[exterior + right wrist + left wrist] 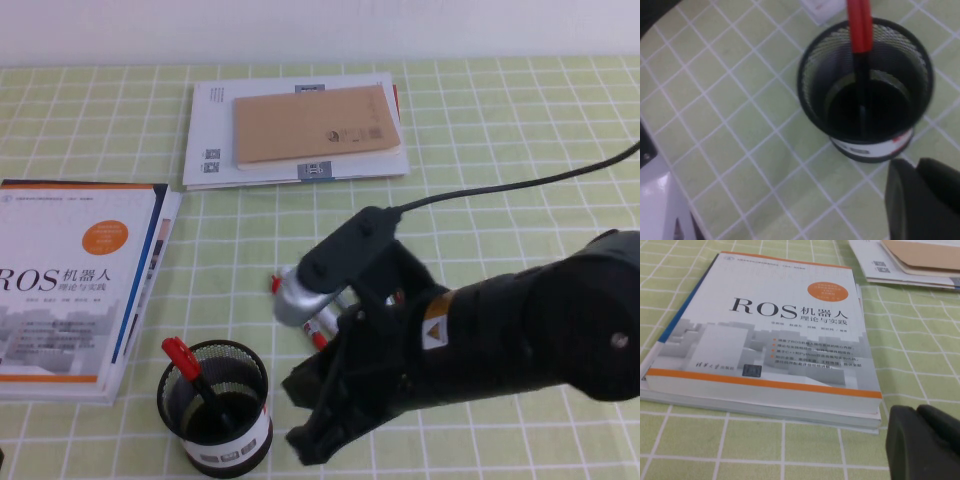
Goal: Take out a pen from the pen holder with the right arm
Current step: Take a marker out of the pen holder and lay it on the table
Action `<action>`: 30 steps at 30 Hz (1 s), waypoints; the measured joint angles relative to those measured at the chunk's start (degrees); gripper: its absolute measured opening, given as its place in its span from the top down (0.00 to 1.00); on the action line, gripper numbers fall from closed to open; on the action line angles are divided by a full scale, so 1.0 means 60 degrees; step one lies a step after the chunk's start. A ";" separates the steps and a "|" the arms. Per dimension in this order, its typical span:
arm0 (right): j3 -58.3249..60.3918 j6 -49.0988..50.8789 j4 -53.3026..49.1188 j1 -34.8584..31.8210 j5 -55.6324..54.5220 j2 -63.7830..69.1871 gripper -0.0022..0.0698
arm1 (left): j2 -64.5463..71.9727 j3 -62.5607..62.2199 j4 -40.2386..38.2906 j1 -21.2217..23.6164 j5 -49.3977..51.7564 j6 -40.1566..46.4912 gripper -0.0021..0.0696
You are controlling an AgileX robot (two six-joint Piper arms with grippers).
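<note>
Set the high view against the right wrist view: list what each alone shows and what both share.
High view only: the ROS book, the paper stack and pens lying on the table. Right wrist view only: the floor inside the pen holder. Both: the pen holder, its red-capped pen and the open right gripper beside the holder. The left gripper sits by the book's corner, seen in the left wrist view.

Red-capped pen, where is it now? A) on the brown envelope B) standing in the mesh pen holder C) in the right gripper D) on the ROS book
B: the red-capped pen leans inside the mesh pen holder; the right gripper is open beside the holder, gripping nothing, and the left gripper sits by the ROS book.
</note>
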 joint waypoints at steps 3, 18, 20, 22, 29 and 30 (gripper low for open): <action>-0.0359 0.0000 -0.0175 0.0570 -0.0196 0.0282 0.93 | 0.0000 0.0000 0.0000 0.0000 0.0000 0.0000 0.98; -0.0760 0.0000 -0.0313 0.1262 -0.3235 0.1641 0.38 | 0.0000 0.0000 0.0000 0.0000 0.0000 0.0000 0.98; -0.0760 0.0000 -0.0313 0.1278 -0.3655 0.1888 0.37 | 0.0000 0.0000 0.0000 0.0000 0.0000 0.0000 0.98; -0.0775 0.0000 -0.0313 0.1278 -0.4010 0.2101 0.37 | 0.0000 0.0000 0.0000 0.0000 0.0000 0.0000 0.98; -0.1361 -0.0162 -0.0313 0.1278 -0.4195 0.2826 0.37 | 0.0000 0.0000 0.0000 0.0000 0.0000 0.0000 0.98; -0.1482 -0.0177 -0.0313 0.1278 -0.4195 0.2935 0.37 | 0.0000 0.0000 0.0000 0.0000 0.0000 0.0000 0.98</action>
